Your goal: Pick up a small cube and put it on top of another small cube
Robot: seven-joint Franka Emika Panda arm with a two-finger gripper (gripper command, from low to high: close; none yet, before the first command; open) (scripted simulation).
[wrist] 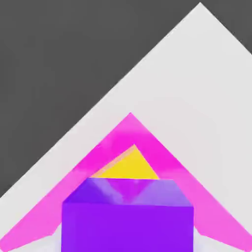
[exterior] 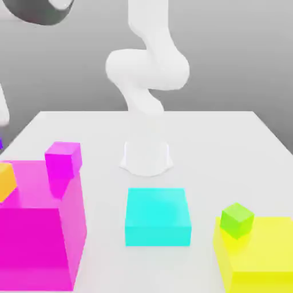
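Violet cube in transit: pick-up done, placement outstanding.

Seen from the hand view, the small violet-purple cube (wrist: 127, 221) sits directly at the camera, above the big magenta block (wrist: 129, 142) and the small orange-yellow cube (wrist: 127, 168) that rests on that block's top. The jaws stand closed on the cube; judged from how close the cube rides, they grip it. Remaining steps, as a judgement: align over a target cube, lower, release. In the exterior view, the big magenta block (exterior: 34, 226) also carries a small magenta-pink cube (exterior: 63, 159); the orange-yellow cube (exterior: 6, 180) lies beside it on the same top. A small green cube (exterior: 237, 220) rests on the yellow block (exterior: 263, 252), well apart from the magenta block. The arm (exterior: 149, 74) rises from its base on the desk (exterior: 229, 149), behind the cyan block, and bends up out of frame.
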